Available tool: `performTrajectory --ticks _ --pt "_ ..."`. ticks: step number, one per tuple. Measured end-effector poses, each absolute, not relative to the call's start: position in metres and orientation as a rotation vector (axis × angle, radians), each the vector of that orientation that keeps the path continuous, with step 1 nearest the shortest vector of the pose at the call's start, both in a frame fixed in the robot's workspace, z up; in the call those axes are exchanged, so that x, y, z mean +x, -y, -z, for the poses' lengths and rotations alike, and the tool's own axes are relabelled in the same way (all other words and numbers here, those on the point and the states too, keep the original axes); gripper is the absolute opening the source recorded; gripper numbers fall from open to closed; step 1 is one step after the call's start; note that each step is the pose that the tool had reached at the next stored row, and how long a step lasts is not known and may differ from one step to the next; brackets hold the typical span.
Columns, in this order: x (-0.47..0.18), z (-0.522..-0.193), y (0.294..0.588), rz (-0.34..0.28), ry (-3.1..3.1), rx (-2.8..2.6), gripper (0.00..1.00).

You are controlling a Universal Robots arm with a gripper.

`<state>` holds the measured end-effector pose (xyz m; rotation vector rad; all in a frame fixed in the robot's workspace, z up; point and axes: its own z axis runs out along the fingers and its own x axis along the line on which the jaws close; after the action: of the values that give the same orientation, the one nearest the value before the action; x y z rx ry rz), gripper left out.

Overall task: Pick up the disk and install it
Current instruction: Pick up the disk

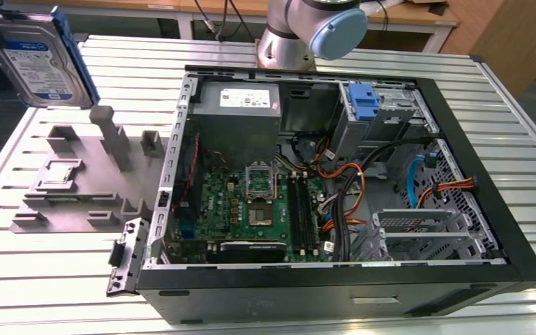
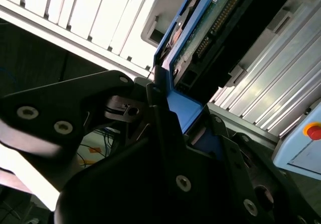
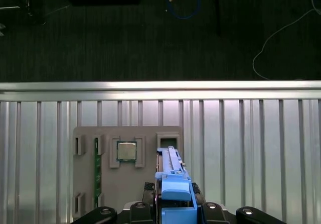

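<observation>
In the exterior view the disk (image 1: pixel 37 59) hangs upright in the air above the far corner of the counter (image 1: pixel 519 112) on the exterior view's left. Its label faces the camera, and a blue rail runs down the side toward the exterior view's right. It is well clear of the counter. Under it, near that same edge, lies a grey tray (image 1: pixel 86 185) with a chip (image 1: pixel 58 172) seated in it. The open case (image 1: pixel 343 272) takes up the middle of the counter. It holds a grey box (image 1: pixel 240 105) and a blue bracket (image 1: pixel 366 103) along its far side, with the arm (image 1: pixel 298 31) rising just behind.

In the second wrist view the jaws are closed onto the disk (image 2: pixel 210 30). The black fingers (image 2: pixel 220 139) press the blue rail from both sides, and the green circuit board shows above them.

In the first wrist view the disk (image 3: pixel 173 181) is seen edge-on, blue rail uppermost, gripped at its near end by the jaws. Below it is the tray (image 3: pixel 130 184), near the counter's (image 3: pixel 251 148) edge, carrying the chip (image 3: pixel 126 151) and a green strip (image 3: pixel 96 171). The dark floor (image 3: pixel 125 38) lies beyond that edge.
</observation>
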<state>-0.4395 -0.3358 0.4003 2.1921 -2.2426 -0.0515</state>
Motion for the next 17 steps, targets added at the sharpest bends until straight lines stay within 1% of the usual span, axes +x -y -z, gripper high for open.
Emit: performTrajectory --ticks 4,17 --pt "-0.439 -0.400 0.336 0.067 2.249 2.199 0.37" --pt "-0.440 -0.414 0.336 0.069 2.250 2.200 0.37"
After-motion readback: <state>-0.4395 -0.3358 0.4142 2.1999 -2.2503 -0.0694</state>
